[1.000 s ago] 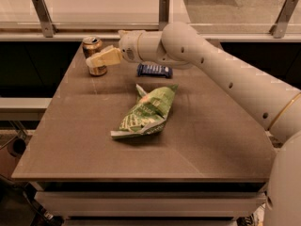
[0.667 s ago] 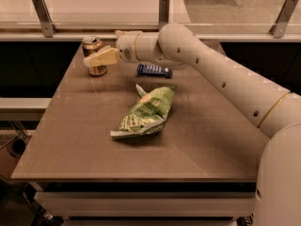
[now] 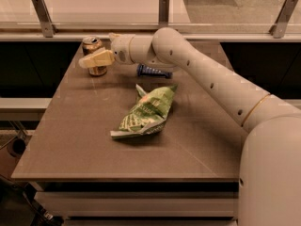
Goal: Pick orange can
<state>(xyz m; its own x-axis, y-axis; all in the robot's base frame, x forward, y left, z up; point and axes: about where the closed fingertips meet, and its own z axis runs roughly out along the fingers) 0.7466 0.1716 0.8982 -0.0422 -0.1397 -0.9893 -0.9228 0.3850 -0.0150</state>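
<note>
The orange can stands upright on the brown table near its far left corner, orange-gold with a silver top rim. My gripper reaches in from the right and sits at the can's mid-height, covering the middle of its body. The can's base rests on the table. The arm stretches from the lower right across the table's far side.
A crumpled green chip bag lies mid-table. A flat dark-blue snack bar lies behind it, partly hidden by my arm. A railing with metal posts runs behind the table. The table's left edge is close to the can.
The arm has shifted slightly, while the gripper stays at the can. The can, the bag and the bar have not moved.
</note>
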